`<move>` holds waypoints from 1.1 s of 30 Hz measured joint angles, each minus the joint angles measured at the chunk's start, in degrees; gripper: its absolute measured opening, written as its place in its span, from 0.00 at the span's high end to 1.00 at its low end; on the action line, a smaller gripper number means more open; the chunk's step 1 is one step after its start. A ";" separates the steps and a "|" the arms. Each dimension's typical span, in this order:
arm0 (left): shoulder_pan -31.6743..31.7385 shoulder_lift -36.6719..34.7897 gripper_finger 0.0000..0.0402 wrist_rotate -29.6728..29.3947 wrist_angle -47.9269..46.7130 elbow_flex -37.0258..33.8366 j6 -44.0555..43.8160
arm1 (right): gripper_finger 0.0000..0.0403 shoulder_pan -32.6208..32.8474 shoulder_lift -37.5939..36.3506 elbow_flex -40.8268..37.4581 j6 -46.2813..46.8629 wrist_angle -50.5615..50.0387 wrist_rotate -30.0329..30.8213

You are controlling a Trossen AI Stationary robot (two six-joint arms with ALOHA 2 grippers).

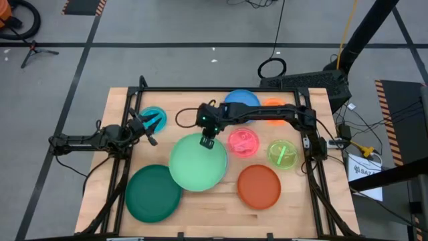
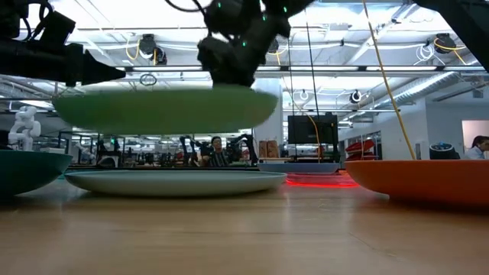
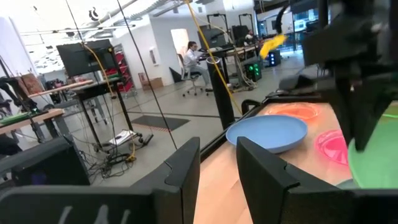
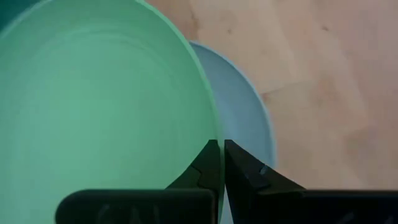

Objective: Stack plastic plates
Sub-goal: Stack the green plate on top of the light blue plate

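Wooden tabletop [image 1: 221, 214] carries the spread-out plates; the right gripper [image 1: 208, 141] pinches the light green plate [image 1: 196, 163] by its rim, holding it in the air over the pale blue plate [image 2: 176, 182]. It looks mid-stacking, so next it needs centring, lowering and letting go. Left gripper [image 1: 150, 124] waits spread above the cyan plate [image 1: 155, 115].

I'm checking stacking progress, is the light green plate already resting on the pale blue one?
No; in the low view the light green plate hangs clear above the pale blue plate, gripped by the right gripper.

My light green plate [image 1: 196, 163] is hiding most of the pale blue plate [image 4: 245, 115]; my arm is covering the orange plate [image 1: 273, 104].
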 joint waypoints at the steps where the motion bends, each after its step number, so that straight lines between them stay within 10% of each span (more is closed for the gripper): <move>1: 0.00 0.00 0.72 0.00 0.00 0.00 0.00 | 0.99 -0.45 -0.07 -1.75 0.50 2.69 -1.17; 33: 0.00 -0.01 0.72 0.00 0.01 0.00 0.07 | 0.95 -4.09 -0.03 -11.44 -5.12 13.01 -0.61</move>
